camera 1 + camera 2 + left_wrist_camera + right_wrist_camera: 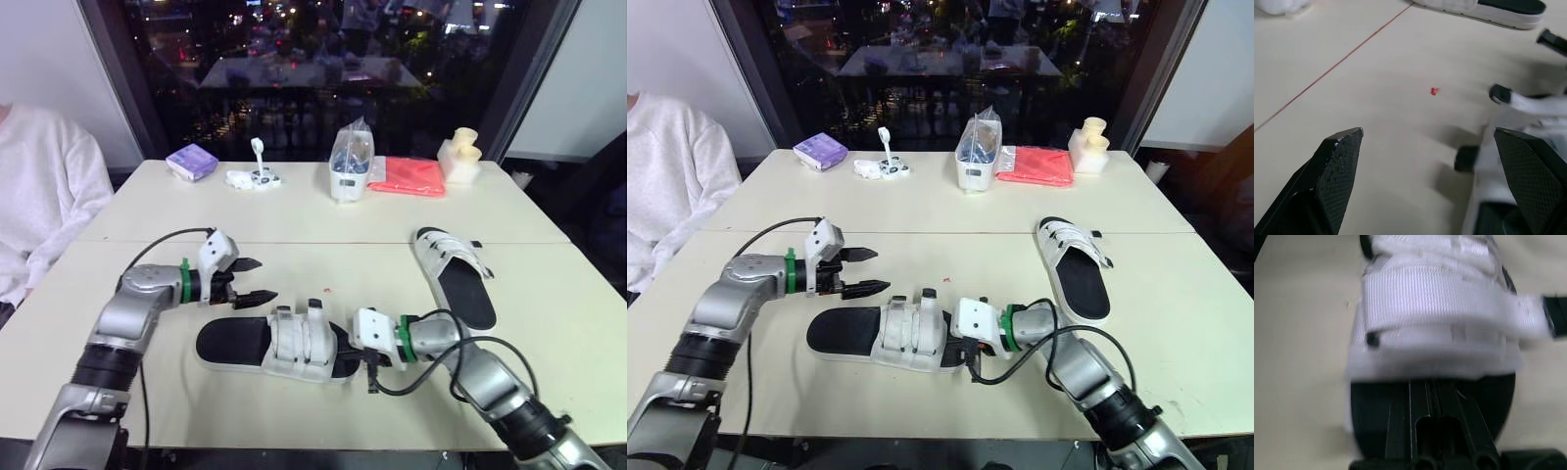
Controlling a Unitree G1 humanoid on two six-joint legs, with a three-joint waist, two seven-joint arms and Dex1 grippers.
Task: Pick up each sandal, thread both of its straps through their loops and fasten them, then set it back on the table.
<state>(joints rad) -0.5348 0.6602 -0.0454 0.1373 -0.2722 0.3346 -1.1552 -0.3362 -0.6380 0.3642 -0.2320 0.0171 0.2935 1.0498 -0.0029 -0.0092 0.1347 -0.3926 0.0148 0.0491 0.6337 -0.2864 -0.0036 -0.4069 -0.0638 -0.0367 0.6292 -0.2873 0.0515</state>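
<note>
Where the two cream panels of the table (323, 220) meet, a thin seam runs across its width. The top is smooth and matte. Behind it, a dark window (294, 59) shows scattered lights between white walls. A person's white sleeve (44, 186) is at the robot's left. Along the far edge stand a purple box (192, 161), a clear plastic bag (351, 157) and a folded red cloth (409, 176).

The near sandal (265, 345) lies flat on the front panel. It has a black footbed, a white sole rim and white woven straps (1435, 298) with black tips. Two strap ends stand upright. The far sandal (456, 274), of the same build, lies well apart to the right.

The left gripper (263, 281) hovers above the table just beside the near sandal's straps. Its jaws are spread wide and hold nothing. Its fingers (1339, 161) carry a fine knurled texture. The right gripper (1431, 387) rests on the near sandal's footbed, its jaws pressed together, tips touching the nearest strap.
</note>
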